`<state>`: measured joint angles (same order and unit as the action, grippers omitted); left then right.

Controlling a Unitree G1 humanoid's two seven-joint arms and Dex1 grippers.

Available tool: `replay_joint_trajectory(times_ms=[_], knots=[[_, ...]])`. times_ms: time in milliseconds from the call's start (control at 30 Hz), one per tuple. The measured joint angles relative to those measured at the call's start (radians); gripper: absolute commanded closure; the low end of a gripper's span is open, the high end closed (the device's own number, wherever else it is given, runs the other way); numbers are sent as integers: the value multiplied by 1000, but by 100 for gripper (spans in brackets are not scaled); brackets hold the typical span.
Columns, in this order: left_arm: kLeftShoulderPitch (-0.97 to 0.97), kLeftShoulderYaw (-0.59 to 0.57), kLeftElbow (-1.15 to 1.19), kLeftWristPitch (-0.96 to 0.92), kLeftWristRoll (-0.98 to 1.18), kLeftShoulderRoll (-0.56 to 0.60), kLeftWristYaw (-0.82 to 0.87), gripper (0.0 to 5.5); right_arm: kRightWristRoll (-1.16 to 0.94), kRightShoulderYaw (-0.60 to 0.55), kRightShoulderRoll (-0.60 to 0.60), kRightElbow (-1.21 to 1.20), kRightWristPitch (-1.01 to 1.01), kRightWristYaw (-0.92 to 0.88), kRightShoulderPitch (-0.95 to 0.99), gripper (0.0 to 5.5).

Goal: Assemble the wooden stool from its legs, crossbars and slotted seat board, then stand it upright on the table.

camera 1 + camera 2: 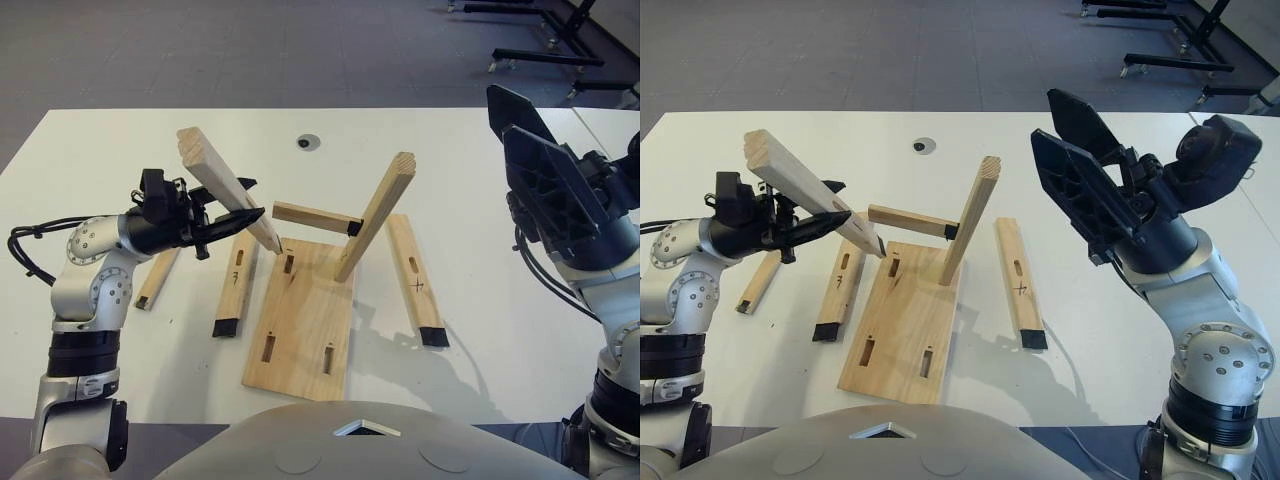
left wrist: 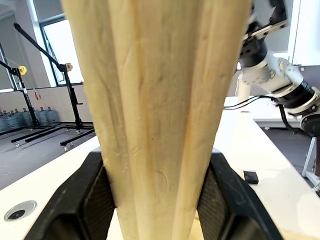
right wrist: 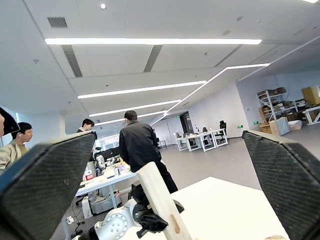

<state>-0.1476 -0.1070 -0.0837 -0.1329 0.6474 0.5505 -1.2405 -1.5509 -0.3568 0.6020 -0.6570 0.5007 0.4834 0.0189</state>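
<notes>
At centre left of the head view, the left tool (image 1: 255,197) is clamped around a wooden leg (image 1: 215,170). The leg's long axis slopes from upper left down to lower right. Its lower end points at the upper-left corner of the seat board (image 1: 305,330), just beside the nearest slot (image 1: 288,265); whether it touches the board cannot be told.

The main risk is that slant. Pushed down at this angle, the leg would likely catch on the slot's edge rather than seat. It could then shove the board, which lies flat and unheld on the surface (image 1: 100,150).

Just right of the tip, a crossbar (image 1: 310,216) reaches out from the standing leg (image 1: 378,215), its free end hanging in the air. That leg leans toward the upper right from its slot, so a nudge from the held leg, or a shifting board, might tip both over.

At the right of the frame, the right tool (image 1: 1045,118) is raised, spread wide and empty, well apart from the board. It seems too far away to steady anything.
</notes>
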Motion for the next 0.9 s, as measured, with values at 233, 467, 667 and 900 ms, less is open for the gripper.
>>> replay_joint_trajectory(times_ms=[233, 467, 667, 900], knots=[[21, 36, 43, 105, -51, -44, -34, 348, -2, 0, 15, 18, 15, 9, 16, 14], [22, 43, 107, 152, -47, -80, -44, 348, -2, 12, 22, 29, 39, 17, 49, 14], [38, 38, 121, 164, -25, -87, -55, 348, -2, 12, 34, 49, 59, 32, 50, 14], [74, 46, 93, 139, 1, -88, -78, 348, -2, 4, 40, 60, 70, 47, 48, 14]])
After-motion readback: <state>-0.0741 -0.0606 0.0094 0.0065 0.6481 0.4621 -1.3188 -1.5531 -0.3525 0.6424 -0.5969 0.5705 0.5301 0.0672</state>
